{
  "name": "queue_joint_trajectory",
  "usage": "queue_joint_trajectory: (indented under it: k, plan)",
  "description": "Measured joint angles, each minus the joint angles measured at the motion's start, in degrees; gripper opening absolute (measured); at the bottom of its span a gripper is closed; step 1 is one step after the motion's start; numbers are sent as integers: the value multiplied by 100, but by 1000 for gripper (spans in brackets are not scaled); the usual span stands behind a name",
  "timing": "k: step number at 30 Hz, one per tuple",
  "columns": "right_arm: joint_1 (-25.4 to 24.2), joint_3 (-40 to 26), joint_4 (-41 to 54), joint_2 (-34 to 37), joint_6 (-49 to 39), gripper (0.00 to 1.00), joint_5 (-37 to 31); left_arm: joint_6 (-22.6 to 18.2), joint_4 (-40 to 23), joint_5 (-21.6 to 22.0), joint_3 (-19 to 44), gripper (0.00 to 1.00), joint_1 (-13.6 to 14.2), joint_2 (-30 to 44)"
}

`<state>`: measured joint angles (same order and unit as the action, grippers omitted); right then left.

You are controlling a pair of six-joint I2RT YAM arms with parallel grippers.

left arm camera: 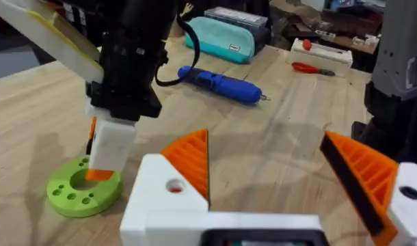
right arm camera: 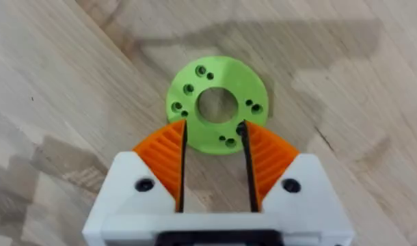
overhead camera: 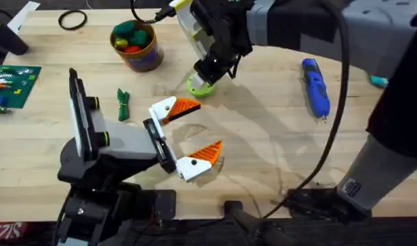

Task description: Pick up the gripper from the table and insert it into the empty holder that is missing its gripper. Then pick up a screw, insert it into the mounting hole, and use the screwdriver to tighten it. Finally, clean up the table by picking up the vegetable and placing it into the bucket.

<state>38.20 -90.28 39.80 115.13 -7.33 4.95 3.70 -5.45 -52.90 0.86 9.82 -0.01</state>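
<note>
The right gripper (right arm camera: 213, 154), fingers narrowly parted and empty, was poised directly above the lime-green disc (right arm camera: 217, 104) on the counter (overhead camera: 263, 143).

screwdriver (overhead camera: 316, 87) blue | vegetable (overhead camera: 123, 104) dk green | bucket (overhead camera: 137, 56) yellow rim

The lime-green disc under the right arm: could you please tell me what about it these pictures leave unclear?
- Overhead: the right gripper covers most of the lime-green disc.
- Left wrist: whether its jaws touch the disc cannot be told.
- Right wrist: the disc's near rim sits behind the orange pads.
</note>
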Motion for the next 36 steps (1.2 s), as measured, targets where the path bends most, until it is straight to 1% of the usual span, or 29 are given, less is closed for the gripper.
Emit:
queue_joint_trajectory:
  k: [9,15,26,36]
  plan:
    - [-2,0,94,0,0,468,0,0,0,0,0,986,0,0]
    - [-25,-11,-46,78,-2,468,0,0,0,0,0,986,0,1]
    - [-220,-11,-36,173,0,468,0,0,0,0,0,986,0,0]
    - [-227,-11,-38,173,-1,468,4,0,0,0,0,986,0,2]
